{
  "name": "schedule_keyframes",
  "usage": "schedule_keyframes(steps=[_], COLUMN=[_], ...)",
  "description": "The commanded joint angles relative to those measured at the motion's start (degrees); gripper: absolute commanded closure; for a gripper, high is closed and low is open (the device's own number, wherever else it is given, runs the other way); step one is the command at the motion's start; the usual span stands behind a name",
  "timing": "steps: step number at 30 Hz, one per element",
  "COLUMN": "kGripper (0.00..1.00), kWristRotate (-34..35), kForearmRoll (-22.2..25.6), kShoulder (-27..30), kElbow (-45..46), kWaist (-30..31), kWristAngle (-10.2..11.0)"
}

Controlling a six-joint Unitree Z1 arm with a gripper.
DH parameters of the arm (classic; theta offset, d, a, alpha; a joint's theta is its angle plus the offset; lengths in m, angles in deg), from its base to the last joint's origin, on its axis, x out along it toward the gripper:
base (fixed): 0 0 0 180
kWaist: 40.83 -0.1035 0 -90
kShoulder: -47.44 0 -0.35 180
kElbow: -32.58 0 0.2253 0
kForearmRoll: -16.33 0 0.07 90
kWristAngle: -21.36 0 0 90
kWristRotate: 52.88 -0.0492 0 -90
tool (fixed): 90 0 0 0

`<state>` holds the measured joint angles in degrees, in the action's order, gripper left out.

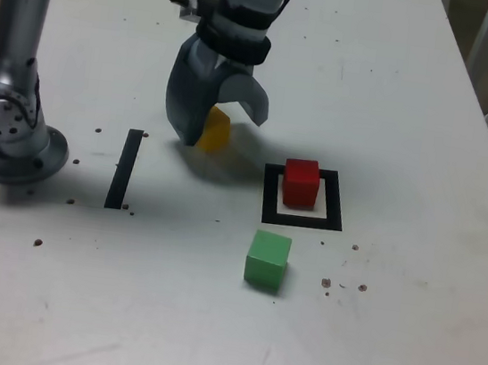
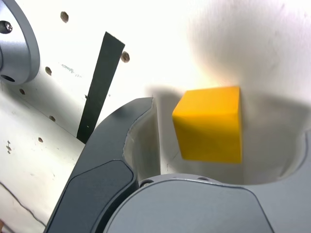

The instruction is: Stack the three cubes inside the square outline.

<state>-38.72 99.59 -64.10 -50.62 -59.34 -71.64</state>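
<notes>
Yellow cube (image 2: 210, 124) in plain sight in wrist view; exterior half hides it

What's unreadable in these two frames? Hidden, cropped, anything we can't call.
- yellow cube: exterior view, mostly behind the gripper; whether a finger touches it is unclear in either view.
- Second finger: wrist view, cut off by the frame edge.
- red cube and green cube: outside the wrist view.
- square outline: exterior view, far side partly hidden by the red cube.
- Arm's upper part: exterior view, cropped at the top.
</notes>
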Motion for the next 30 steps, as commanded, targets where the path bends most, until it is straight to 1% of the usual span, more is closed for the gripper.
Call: schedule_keyframes(steps=[1,2,5,12,14,16,19,26,30], kGripper=[0.14,0.15,0.25,0.57,0.65,0.69,0.72,0.72,0.72], kWristRotate=[-0.79,-1.04,-1.99,-2.73,-2.87,-3.04,-3.40,-4.02,-4.27], kForearmRoll=[-0.01,-0.01,-0.01,-1.18,-1.61,-2.10,-2.80,-3.76,-4.48], kShoulder=[-0.18,-0.19,-0.51,-2.03,-2.15,-2.19,-2.21,-2.13,-1.79], kElbow=[0.25,0.30,0.49,0.56,0.59,0.65,0.75,0.85,0.77], kWaist=[-0.77,-1.02,-1.90,-2.24,-2.24,-2.24,-2.24,-2.22,-1.98], kWristAngle=[-0.48,-0.61,-1.14,-1.32,-1.19,-1.13,-1.20,-1.32,-1.01])
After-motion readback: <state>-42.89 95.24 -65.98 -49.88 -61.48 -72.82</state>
